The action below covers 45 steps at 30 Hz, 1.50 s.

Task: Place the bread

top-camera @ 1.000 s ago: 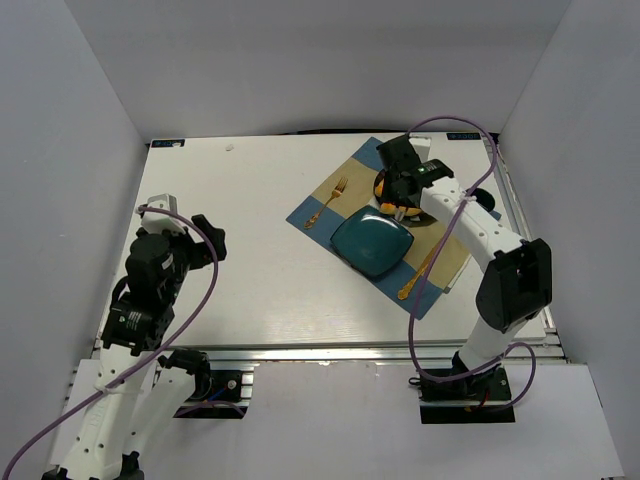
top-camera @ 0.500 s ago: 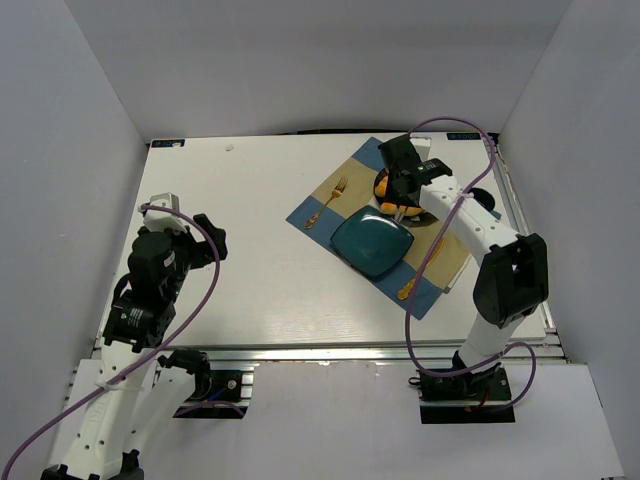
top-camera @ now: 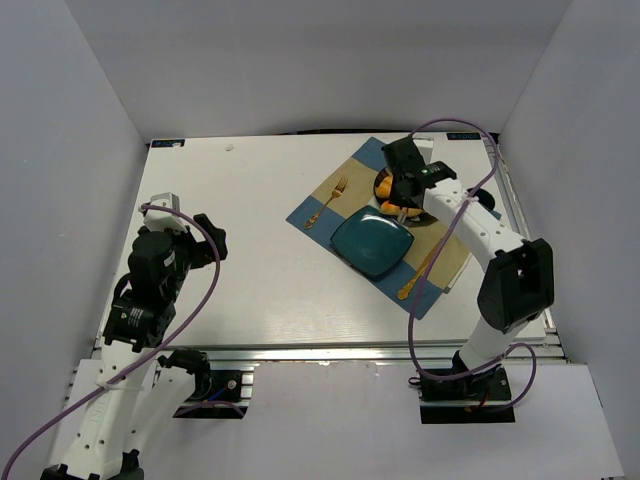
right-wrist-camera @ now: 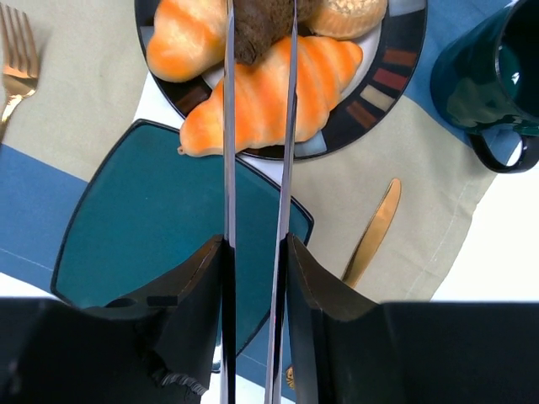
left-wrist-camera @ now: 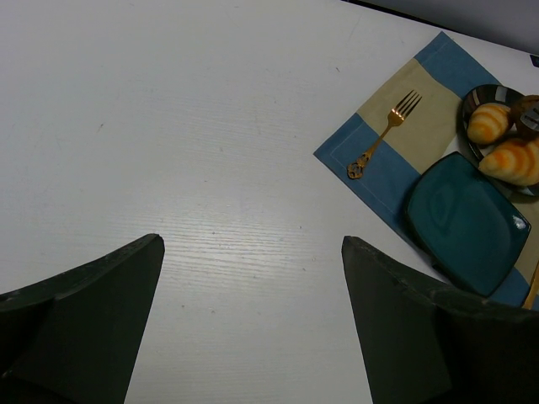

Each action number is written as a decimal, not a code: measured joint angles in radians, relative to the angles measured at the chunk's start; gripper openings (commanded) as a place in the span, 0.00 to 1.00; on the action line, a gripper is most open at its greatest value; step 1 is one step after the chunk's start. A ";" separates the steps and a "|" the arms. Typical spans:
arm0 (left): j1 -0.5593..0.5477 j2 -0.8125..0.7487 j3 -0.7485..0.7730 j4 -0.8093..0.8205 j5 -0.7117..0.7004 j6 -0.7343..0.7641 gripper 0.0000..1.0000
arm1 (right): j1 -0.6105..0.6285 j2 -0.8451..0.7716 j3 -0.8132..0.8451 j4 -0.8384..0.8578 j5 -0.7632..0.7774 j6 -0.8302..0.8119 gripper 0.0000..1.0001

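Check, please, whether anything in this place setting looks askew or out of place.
The croissant pokes its tip past the rim of the round plate toward the teal plate, and the placemat lies skewed to the table edges.

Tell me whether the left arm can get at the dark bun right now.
Probably not. The left gripper sits open at the near left of the table, the bread lies far across on the patterned plate, and the right gripper straddles it.

Plates x2 (right-wrist-camera: 126,227), fork x1 (left-wrist-camera: 386,135), mug x1 (right-wrist-camera: 480,76)
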<state>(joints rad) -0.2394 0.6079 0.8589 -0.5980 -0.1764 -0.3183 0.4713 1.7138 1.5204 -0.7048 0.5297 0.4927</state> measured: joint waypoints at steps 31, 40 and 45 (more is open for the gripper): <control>0.000 0.007 -0.002 0.000 0.002 -0.001 0.98 | 0.157 -0.368 -0.203 -0.012 -0.053 -0.122 0.31; 0.000 0.002 -0.002 0.000 0.013 -0.010 0.98 | 0.399 -0.468 -0.306 -0.078 -0.025 -0.060 0.31; 0.000 -0.013 -0.002 -0.004 0.022 -0.016 0.98 | 0.453 -0.489 -0.386 -0.122 0.008 -0.008 0.31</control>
<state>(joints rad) -0.2394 0.5953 0.8574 -0.6018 -0.1543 -0.3344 0.9241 1.2247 1.1339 -0.8265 0.5373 0.4843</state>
